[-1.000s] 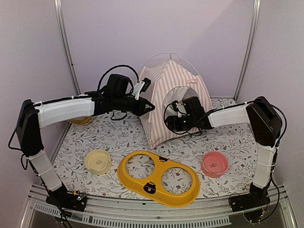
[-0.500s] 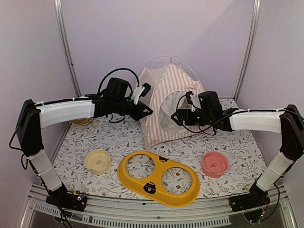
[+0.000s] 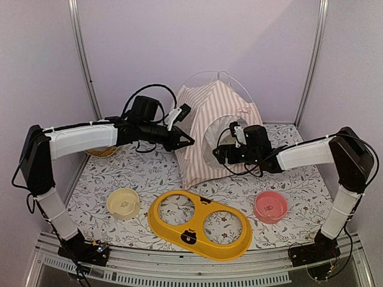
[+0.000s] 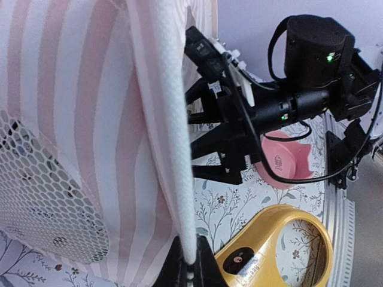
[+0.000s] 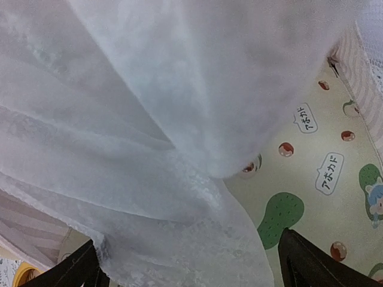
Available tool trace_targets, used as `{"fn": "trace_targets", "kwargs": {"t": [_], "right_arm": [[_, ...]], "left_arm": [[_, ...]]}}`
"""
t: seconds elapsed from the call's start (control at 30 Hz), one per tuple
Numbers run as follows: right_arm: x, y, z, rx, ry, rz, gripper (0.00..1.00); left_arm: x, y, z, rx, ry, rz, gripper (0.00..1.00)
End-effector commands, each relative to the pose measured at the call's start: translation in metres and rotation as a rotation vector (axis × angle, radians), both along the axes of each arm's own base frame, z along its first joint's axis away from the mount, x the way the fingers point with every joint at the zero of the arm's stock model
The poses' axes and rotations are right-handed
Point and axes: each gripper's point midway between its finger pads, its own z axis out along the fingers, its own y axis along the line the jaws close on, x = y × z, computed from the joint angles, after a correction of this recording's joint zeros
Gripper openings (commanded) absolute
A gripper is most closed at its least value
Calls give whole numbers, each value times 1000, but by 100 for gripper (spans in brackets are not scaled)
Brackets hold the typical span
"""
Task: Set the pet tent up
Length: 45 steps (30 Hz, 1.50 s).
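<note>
**Right claw opened at the doorway; the tent is seen standing at the table's far edge.**

Top view: the pet tent (image 3: 209,107) is seen upright at the middle of the far edge of the table (image 3: 149,173), little shifted from a second ago. The left claw (image 3: 187,140) is kept clamped on its front-left edge, and the right claw (image 3: 221,152) is held at the doorway. Left wrist view: the white edge trim (image 4: 176,149) is pinched between the closed fingers, and the right claw's jaws are seen spread. Right wrist view: the jaws, widened over the last second, are set far apart, and the lace curtain (image 5: 149,119) is draped between them unclamped. The curtain is judged released. The setting-up is judged still under way, with the left grip yet to be let go.
</note>
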Motion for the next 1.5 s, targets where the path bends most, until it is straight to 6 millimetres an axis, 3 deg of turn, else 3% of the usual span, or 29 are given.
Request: {"fn": "trace_targets", "kwargs": {"t": [0.0, 0.2, 0.37, 0.53, 0.63, 0.8, 1.0, 1.17, 1.33, 1.47], "right_arm": [[19, 12, 32, 75, -164, 4, 99], [33, 18, 48, 202, -212, -46, 98], [39, 35, 54, 285, -200, -42, 83], [28, 39, 81, 337, -180, -32, 19], [15, 37, 105, 349, -166, -11, 0], [-24, 37, 131, 402, -93, 93, 0], [-51, 37, 163, 446, -51, 178, 0], [-49, 41, 183, 457, -11, 198, 0], [-30, 33, 179, 508, 49, 118, 0], [-30, 45, 188, 601, 92, 200, 0]], "left_arm": [[-11, -7, 59, -119, -110, -114, 0], [-16, -9, 78, -165, -131, -166, 0], [-14, -7, 87, -188, -147, -177, 0], [7, 8, 73, -166, -139, -117, 0], [20, 20, 57, -139, -132, -78, 0], [40, 34, 35, -64, -166, -13, 0], [62, 44, 15, 31, -198, 60, 0], [64, 43, 3, 55, -200, 83, 0], [52, 31, -1, 56, -231, 82, 0], [54, 27, -14, 115, -258, 143, 0]]}}
